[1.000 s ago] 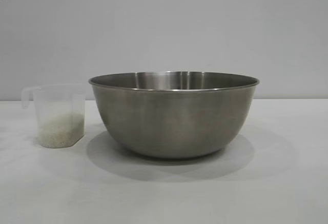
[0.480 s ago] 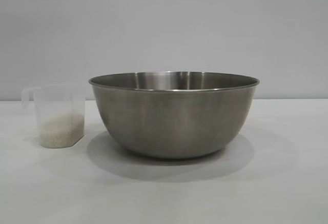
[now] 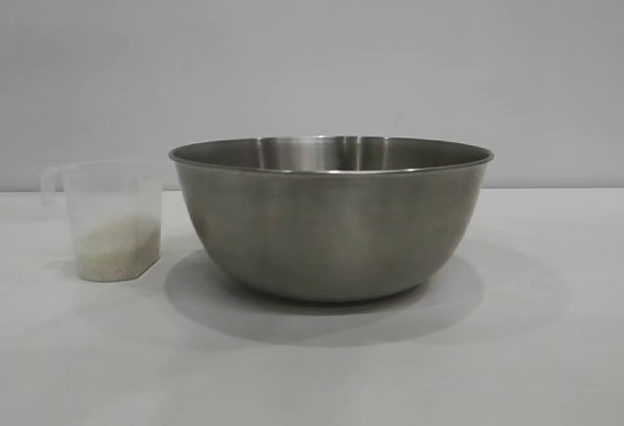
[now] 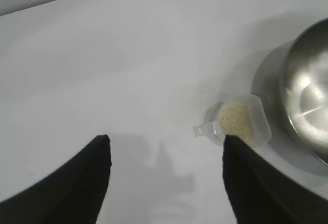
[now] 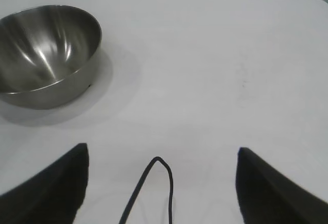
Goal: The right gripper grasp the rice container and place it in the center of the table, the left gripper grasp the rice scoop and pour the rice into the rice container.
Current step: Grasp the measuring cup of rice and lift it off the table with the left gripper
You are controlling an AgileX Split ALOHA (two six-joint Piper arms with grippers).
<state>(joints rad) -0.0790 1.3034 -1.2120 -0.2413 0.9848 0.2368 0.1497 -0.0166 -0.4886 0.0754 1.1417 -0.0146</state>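
The rice container (image 3: pixel 331 219), a big steel bowl, stands on the white table (image 3: pixel 312 377) in the exterior view, near its middle. It also shows as the bowl (image 4: pixel 307 111) and the bowl (image 5: pixel 43 52) in the wrist views. Just left of it stands the rice scoop (image 3: pixel 109 216), a clear plastic cup with rice (image 3: pixel 117 251) in its lower part; seen from above, the scoop (image 4: pixel 241 121) holds the rice (image 4: pixel 236 119). My left gripper (image 4: pixel 166 139) hangs open above the table, short of the scoop. My right gripper (image 5: pixel 163 152) is open, well away from the bowl. Neither arm appears in the exterior view.
A plain grey wall (image 3: pixel 312 56) rises behind the table. A thin black cable loop (image 5: pixel 159 183) lies between the right gripper's fingers. White tabletop (image 5: pixel 230 70) stretches to the right of the bowl.
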